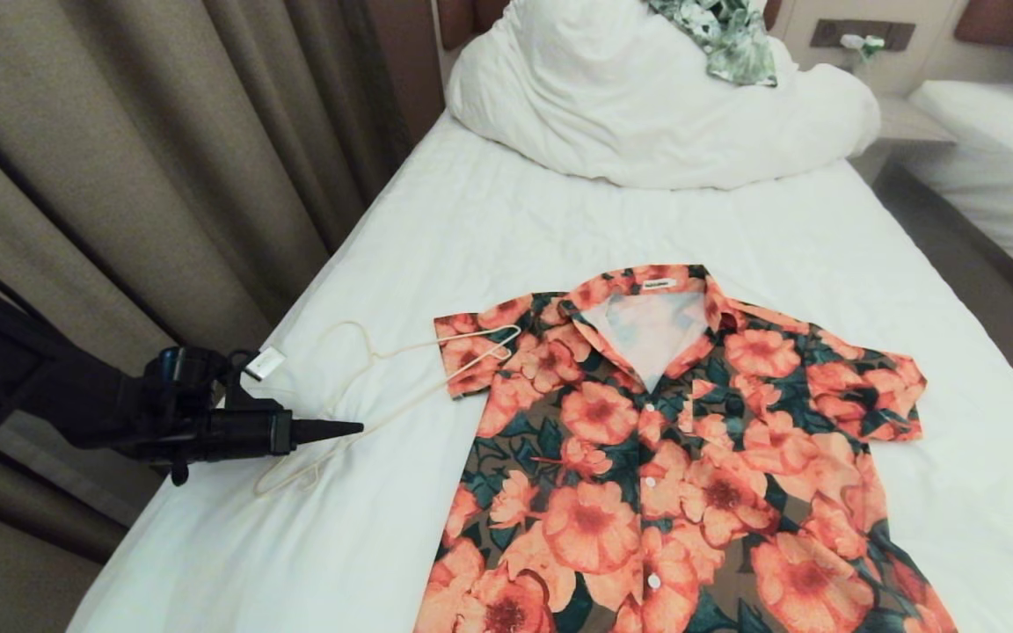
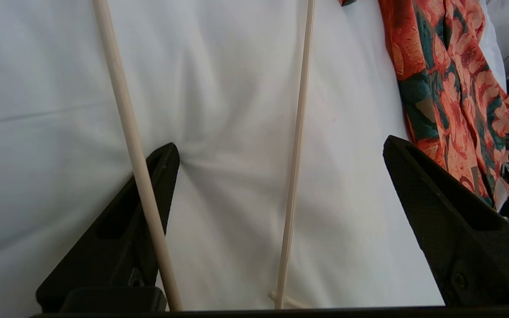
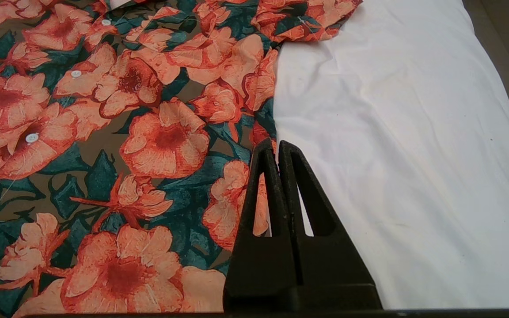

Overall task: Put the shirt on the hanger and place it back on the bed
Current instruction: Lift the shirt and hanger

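Observation:
The flowered shirt [image 1: 647,475] lies flat and buttoned, collar toward the duvet, on the bed [image 1: 489,229]. The cream hanger [image 1: 427,344] lies on the sheet to its left, one end overlapping the shirt's near sleeve. My left gripper [image 1: 348,430] is low over the hanger's middle, pointing toward the shirt. In the left wrist view it [image 2: 279,145] is open wide, with one hanger rod [image 2: 296,145] between the fingers and another rod crossing one finger; the shirt [image 2: 440,79] lies beyond. My right gripper [image 3: 277,148], out of the head view, is shut and empty above the shirt's [image 3: 148,132] side edge.
A bunched white duvet [image 1: 647,114] fills the head of the bed, with a green-and-white leaf-print garment [image 1: 731,35] on top. Beige curtains [image 1: 120,158] hang along the bed's left side. A second white bed [image 1: 999,176] stands to the right across a floor gap.

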{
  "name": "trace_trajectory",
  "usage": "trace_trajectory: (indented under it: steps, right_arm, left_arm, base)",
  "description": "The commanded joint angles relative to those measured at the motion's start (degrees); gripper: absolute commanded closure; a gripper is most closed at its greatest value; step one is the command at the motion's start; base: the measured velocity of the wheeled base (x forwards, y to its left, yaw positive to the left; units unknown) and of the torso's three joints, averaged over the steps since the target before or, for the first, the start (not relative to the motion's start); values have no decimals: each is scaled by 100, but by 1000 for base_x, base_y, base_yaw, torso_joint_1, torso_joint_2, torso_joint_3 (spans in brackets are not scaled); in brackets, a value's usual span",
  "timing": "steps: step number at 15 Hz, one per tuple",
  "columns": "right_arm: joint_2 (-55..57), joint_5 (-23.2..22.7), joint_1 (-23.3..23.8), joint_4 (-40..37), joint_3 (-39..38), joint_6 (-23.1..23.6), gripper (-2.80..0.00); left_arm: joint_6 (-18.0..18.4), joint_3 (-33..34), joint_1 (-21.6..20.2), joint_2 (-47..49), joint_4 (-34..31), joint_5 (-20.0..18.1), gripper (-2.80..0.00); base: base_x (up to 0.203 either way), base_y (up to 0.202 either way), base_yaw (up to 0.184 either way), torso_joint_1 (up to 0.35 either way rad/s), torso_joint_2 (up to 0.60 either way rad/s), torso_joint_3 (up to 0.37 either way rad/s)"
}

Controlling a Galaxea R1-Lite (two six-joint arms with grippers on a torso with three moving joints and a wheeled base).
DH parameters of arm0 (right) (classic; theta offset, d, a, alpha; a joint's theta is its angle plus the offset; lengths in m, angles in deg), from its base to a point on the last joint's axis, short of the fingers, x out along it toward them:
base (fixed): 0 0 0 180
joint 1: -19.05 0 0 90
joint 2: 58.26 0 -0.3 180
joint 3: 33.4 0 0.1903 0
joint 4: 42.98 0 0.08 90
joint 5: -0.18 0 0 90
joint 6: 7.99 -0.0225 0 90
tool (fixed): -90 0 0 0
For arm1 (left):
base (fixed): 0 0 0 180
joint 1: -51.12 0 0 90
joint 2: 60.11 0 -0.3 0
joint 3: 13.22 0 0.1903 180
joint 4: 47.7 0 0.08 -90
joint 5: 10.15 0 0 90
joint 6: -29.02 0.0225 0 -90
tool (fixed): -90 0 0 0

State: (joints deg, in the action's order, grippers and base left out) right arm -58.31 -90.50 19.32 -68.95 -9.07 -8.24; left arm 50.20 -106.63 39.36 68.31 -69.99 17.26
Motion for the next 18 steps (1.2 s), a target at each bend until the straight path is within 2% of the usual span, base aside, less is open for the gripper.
trace_trajectory:
  steps: [1,3,4,12,16,18]
  right_arm:
    - [-4,-2,0,-3,0,-2,0]
    - [-4,-2,0,-3,0,-2,0]
    - [-4,-2,0,-3,0,-2,0]
    - [-4,-2,0,-3,0,-2,0]
    - [-4,-2,0,-3,0,-2,0]
    - [-4,-2,0,-3,0,-2,0]
  left_arm:
    - [8,-80,37,73,7,-26,-280]
    - [8,-89,33,113,42,-34,-280]
    - [8,-89,33,113,33,-34,0]
    - [-31,-84,-25,-3,0,-40,0]
    - [-489,118,-37,-634,-10,-58,0]
    - [-583,371,-33,-1075,-10,-60,0]
  base:
    - [0,0,0,0,0,0]
    - [0,0,0,0,0,0]
    - [0,0,0,0,0,0]
    - [0,0,0,0,0,0]
    - [0,0,0,0,0,0]
    - [0,0,0,0,0,0]
